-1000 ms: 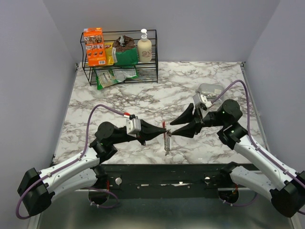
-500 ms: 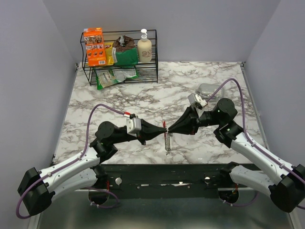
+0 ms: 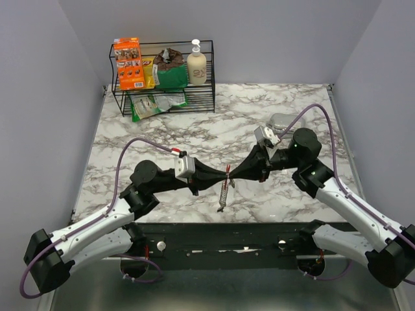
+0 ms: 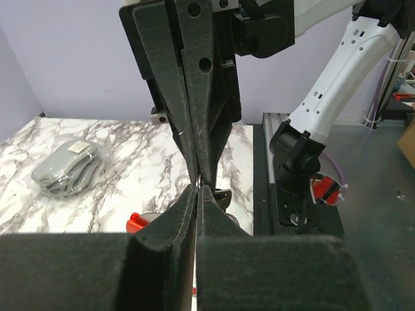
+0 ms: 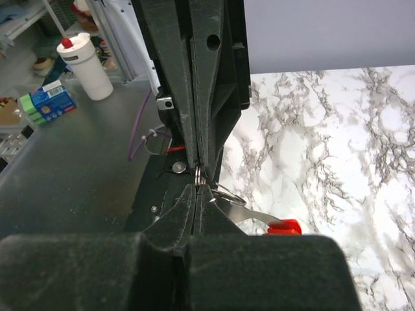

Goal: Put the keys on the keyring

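From overhead I see both arms meeting nose to nose a little toward 6 o'clock of the centre of the white marble-patterned table. The left gripper comes in from 9 o'clock and the right gripper from 3 o'clock, their tips touching or very nearly so. The red-and-gray coiled keyring hangs from that meeting point toward 6 o'clock, clear of the tabletop. Its red end is up at the tips and its gray ridged side trails below.

On my left wrist feed the fingers stand very narrow, only a hairline slit between them. The right wrist feed shows a small metal ring pinched at their very tip, so the left is holding the keyring. The right fingers are pressed fully together, but I cannot tell whether they grip anything. Just at 4 o'clock of the tips I make out the small dark wire loop.

A black wire rack of packets sits at 11 o'clock. A gray plastic-wrapped bundle lies at 2 o'clock.
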Available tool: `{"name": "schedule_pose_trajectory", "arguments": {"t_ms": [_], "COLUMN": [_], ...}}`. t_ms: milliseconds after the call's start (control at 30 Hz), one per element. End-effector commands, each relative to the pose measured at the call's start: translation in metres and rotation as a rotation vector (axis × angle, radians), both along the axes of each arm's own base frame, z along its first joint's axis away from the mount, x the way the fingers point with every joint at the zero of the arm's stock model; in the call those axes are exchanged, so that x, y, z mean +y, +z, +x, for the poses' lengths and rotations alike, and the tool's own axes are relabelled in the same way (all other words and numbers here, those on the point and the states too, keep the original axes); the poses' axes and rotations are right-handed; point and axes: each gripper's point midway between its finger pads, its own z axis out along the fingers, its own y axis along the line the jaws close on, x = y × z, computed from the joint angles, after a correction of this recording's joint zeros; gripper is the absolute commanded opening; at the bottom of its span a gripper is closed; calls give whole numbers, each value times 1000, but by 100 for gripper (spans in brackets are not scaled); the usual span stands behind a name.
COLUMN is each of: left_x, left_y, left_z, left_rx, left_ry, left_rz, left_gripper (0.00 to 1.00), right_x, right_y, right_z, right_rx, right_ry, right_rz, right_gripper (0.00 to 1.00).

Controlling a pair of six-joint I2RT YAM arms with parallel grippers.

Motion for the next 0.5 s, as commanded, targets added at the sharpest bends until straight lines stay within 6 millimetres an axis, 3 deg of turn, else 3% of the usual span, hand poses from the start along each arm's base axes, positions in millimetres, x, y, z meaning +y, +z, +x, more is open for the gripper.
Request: {"name": "schedule_pose_trajectory", "arguments": {"t_ms": [0,167,267,467], "left_x": [3,10,14,24], "left_y": [9,-3,-10,-31], "left_z": [-10,-5,-3,4], "left_rx": [10,20,16,43], "left_ry": [-33,14,28,45], "left_rz": [58,156,245,490], "left_gripper": [28,46,51,52], "right_x": [2,1,2,2], "right_y": [-7,-16,-24,-38], "right_z": [19,28,31,37], "right_rx": [0,-14,6,35], "right_ry": [-89,-116,-121,-128], "right_rz": [-70,-132,-167,-226], "right_gripper": [1,1,1,1]}}
